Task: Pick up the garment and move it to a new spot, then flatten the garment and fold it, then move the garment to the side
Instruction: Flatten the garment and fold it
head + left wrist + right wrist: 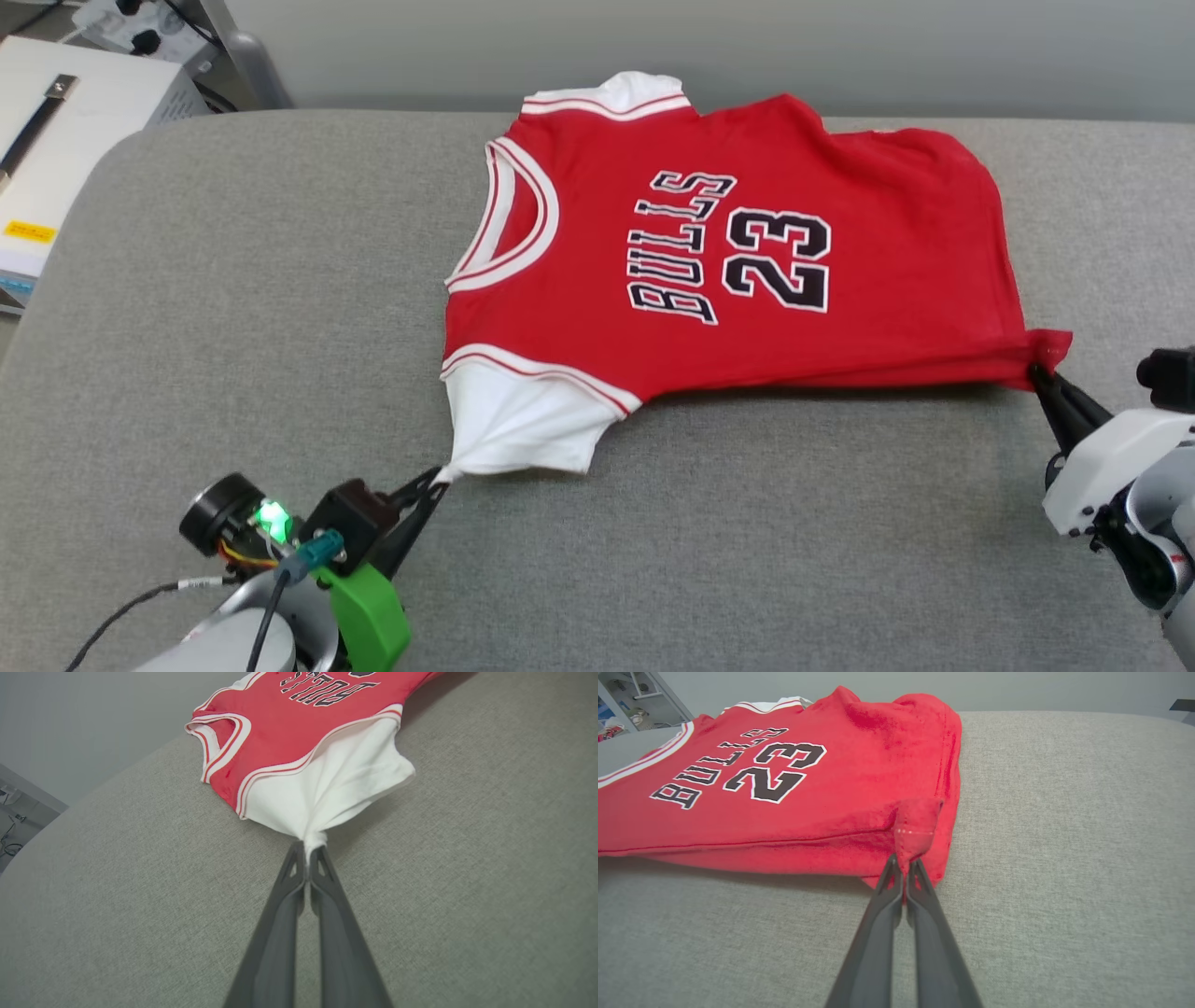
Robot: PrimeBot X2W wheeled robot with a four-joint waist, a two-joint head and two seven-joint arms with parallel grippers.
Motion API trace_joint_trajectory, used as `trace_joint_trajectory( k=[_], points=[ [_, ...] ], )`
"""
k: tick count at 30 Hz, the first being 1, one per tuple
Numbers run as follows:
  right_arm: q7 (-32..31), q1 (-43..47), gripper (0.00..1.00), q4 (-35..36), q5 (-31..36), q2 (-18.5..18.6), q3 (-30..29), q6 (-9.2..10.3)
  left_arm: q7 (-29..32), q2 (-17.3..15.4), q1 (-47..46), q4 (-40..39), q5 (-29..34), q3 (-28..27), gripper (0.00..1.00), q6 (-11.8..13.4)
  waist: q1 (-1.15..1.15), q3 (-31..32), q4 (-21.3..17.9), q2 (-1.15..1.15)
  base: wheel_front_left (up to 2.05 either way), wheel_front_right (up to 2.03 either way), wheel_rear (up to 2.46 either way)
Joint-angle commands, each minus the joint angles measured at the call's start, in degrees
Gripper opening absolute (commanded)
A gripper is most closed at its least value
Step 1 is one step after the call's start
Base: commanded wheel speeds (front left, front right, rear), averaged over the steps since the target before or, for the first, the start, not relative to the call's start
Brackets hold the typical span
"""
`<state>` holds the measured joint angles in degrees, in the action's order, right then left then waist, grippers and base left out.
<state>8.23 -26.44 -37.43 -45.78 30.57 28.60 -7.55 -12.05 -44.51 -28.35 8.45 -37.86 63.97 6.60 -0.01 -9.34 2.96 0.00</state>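
Black, white-edged lettering "BULLS" above the number "23" runs sideways across the chest of the garment (pixel 728 252), right of centre in the head view. No other text is legible.

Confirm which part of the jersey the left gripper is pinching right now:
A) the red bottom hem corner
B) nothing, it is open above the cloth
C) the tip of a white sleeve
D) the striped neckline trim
C: the left gripper is shut on the bunched tip of the garment's white sleeve, while the right gripper holds the red hem corner.
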Motion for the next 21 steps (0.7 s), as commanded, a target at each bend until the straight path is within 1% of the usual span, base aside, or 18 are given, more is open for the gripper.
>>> trace_joint_trajectory(
  k=[1, 6, 9, 13, 14, 21],
  points=[
    [-0.3, 2.1, 0.0, 1.7, -1.6, 0.8, 0.4, 0.06, 0.1, -1.0, 2.1, -1.0, -0.6, 0.1, 0.0, 0.9, 0.01, 3.2, 1.2, 0.0, 0.0, 0.0, 0.0],
    [-2.1, 8.6, 0.0, 8.6, -3.5, 5.5, 3.6, 0.06, 0.8, -3.1, 6.1, -5.1, -1.8, 1.2, 0.0, 2.3, 0.01, 5.3, 2.1, 0.0, 0.0, 0.0, 0.0],
    [-2.1, 12.1, 0.0, 12.0, -5.3, 7.4, 3.3, 0.06, 1.7, -4.0, 9.0, -7.9, -2.9, 2.2, 0.0, 3.5, 0.01, 6.7, 2.5, 0.0, 0.0, 0.0, 0.0],
    [-1.1, 16.4, 0.0, 15.5, -5.6, 9.3, 2.1, 0.06, 2.5, -4.7, 12.6, -11.4, -4.5, 3.4, 0.0, 4.8, 0.01, 8.1, 3.0, 0.0, 0.0, 0.0, 0.0],
    [-0.9, 17.5, 0.0, 16.3, -5.4, 9.6, 1.8, 0.06, 2.6, -4.8, 13.3, -12.2, -4.9, 3.6, 0.0, 4.9, 0.01, 8.3, 3.1, 0.0, 0.0, 0.0, 0.0],
    [-0.1, 27.1, 0.0, 22.1, -4.6, 12.0, -0.6, 0.06, 4.1, -5.5, 16.1, -17.1, -5.6, 5.8, 0.0, 3.5, 0.01, 9.7, 4.0, 0.0, 0.0, 0.0, 0.0]
  ],
)
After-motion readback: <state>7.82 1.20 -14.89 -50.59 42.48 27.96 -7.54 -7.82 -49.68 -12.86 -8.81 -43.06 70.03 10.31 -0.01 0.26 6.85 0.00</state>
